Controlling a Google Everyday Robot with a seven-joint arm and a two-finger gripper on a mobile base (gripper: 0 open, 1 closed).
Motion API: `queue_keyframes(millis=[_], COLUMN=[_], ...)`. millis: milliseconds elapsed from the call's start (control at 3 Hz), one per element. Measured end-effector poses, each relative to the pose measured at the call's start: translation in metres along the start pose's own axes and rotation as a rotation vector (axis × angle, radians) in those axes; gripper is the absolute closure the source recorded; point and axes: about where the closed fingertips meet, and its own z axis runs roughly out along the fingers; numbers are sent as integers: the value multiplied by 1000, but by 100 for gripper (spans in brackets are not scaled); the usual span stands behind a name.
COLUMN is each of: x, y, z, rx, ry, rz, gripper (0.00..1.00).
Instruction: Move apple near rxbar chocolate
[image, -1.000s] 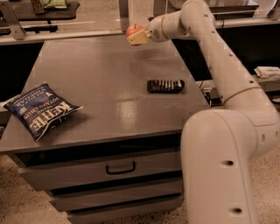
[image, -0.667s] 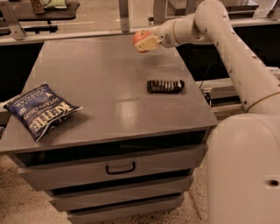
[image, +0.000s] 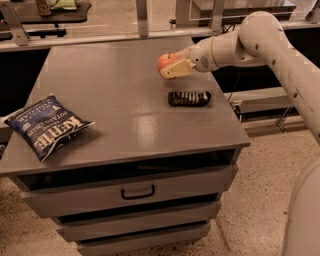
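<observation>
**Apple closing in on the bar**

The chip bag (image: 45, 125) sat far left on the surface (image: 115, 95), untouched. My hand (image: 171, 68) was pinching the apple (image: 165, 61). In that last second I'd swung it in from the far edge towards the rxbar chocolate (image: 189, 98). It hung just behind the bar, so lowering and letting go looked next.
</observation>
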Motion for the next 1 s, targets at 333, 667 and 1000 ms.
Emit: queue_keyframes(millis=[333, 667, 1000], x=[25, 42, 54], y=[14, 12, 9], z=[-14, -28, -43], rx=[-21, -12, 8], ry=[29, 57, 84], rz=[6, 12, 16], gripper=[100, 82, 59])
